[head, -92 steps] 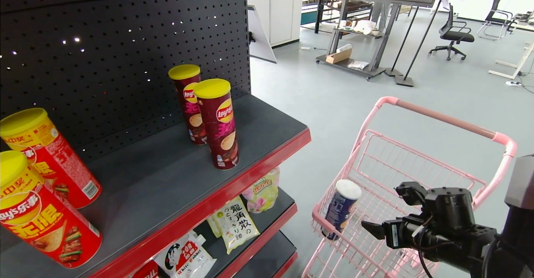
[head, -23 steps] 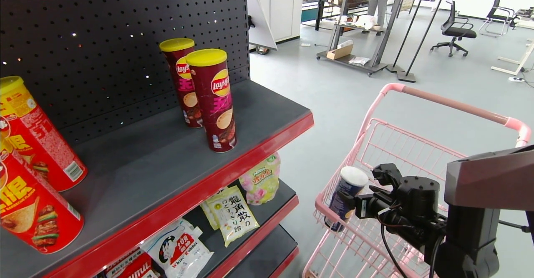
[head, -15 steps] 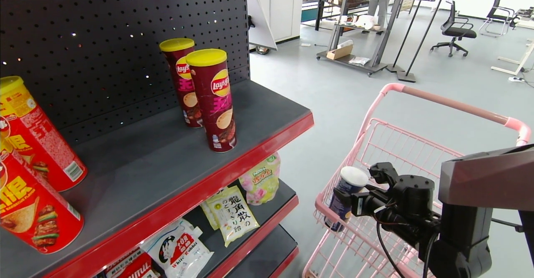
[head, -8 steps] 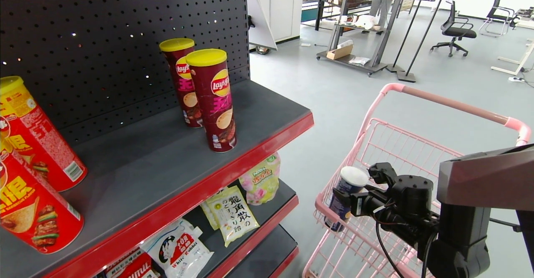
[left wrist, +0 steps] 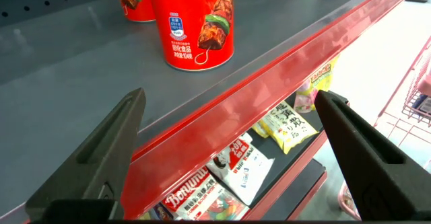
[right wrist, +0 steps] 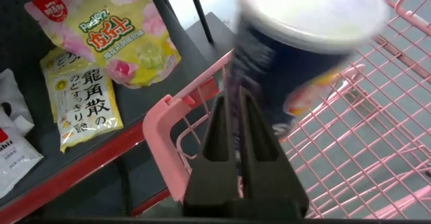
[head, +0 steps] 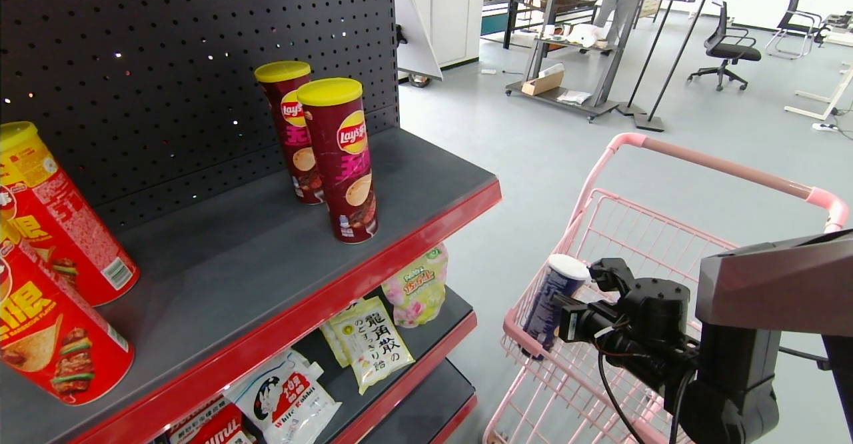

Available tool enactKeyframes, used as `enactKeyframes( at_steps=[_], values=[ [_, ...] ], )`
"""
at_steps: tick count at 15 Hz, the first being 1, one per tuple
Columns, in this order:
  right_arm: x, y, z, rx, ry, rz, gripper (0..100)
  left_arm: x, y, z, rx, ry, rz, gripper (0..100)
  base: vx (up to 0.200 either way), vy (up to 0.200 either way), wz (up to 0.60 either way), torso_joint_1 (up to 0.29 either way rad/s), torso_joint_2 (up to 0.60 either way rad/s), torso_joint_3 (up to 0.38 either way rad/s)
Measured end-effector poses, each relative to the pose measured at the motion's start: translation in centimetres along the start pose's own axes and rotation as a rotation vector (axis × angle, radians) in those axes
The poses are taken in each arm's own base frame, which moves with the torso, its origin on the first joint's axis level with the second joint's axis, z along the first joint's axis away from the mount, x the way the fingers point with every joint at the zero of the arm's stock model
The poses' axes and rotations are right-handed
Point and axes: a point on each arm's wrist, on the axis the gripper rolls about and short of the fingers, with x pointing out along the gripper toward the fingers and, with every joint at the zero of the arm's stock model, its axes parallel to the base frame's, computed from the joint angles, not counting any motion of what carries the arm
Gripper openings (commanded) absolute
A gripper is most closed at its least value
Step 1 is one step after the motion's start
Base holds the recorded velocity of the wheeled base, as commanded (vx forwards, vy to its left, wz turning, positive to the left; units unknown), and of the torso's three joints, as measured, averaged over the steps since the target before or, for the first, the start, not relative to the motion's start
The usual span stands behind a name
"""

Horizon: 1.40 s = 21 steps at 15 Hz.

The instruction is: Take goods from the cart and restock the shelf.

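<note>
The wire cart (head: 726,176) is pink; the chip can (head: 545,307) in it is navy with a white lid. Maroon cans (head: 346,164) and red cans (head: 66,237) have yellow lids. The shelf (head: 426,184) is dark grey, red-edged.

Robot at work: the right arm (head: 736,364) extends forward and low on the right of the head view, its black wrist (head: 656,307) held roughly level and trailing cables. The right gripper (right wrist: 237,101) has its two fingers (right wrist: 259,136) pressed together but for a slit. The left gripper (left wrist: 229,150) is spread wide, its dark fingers far apart.
</note>
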Motion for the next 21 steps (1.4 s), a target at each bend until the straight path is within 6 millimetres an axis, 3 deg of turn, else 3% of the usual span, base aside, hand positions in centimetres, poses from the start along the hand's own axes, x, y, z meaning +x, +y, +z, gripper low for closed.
enactKeyframes(
  at_steps=[9, 14, 20, 21],
  values=[
    [-0.8, 0.3, -0.3, -0.009, 0.019, -0.037, 0, 0.0, 0.0, 0.0, 0.0, 0.0, 0.0, 100, 0.0, 0.0, 0.0, 0.0, 0.0, 0.0],
    [-1.4, 0.9, 0.2, -0.001, -0.033, -0.217, 0, 0.0, 0.0, 0.0, 0.002, 0.0, -0.001, 100, 0.0, 0.0, 0.0, 0.0, 0.0, 0.0],
    [-6.6, 2.7, 0.5, -0.032, 0.02, -0.086, 0, 0.0, 0.0, 0.0, 0.0, 0.0, 0.0, 100, 0.0, 0.0, 0.0, 0.0, 0.0, 0.0],
    [-6.9, 2.6, 0.7, -0.03, 0.015, -0.087, 100, 0.0, 0.0, 0.0, 0.0, 0.0, 0.0, 100, 0.0, 0.0, 0.0, 0.0, 0.0, 0.0]
  ],
)
